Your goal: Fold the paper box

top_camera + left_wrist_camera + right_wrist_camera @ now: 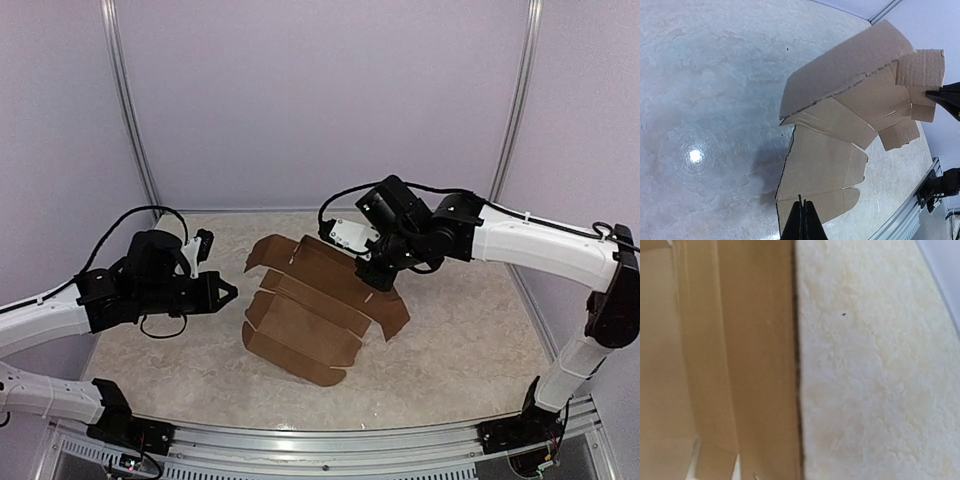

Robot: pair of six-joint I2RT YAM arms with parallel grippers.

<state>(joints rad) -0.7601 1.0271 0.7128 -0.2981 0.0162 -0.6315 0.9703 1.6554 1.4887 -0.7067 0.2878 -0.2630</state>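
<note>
Lying at frame centre on the pale desk [470, 340]: the paper box [310, 320], a brown die-cut sheet, lower panels flat, upper right part tilted up. Just beside its left edge, at middle left of the frame: the left hand [230, 293], clenched, gripping nothing. Over the upper right flaps: the right hand [374, 279], clenched too, tips touching a flap edge; cannot tell whether pinching the cardboard.

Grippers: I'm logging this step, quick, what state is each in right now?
Left gripper: closed, nothing seen between its fingers, tip by the paper box edge.
Right gripper: closed, tip against one of its flaps; a pinch cannot be told.
</note>
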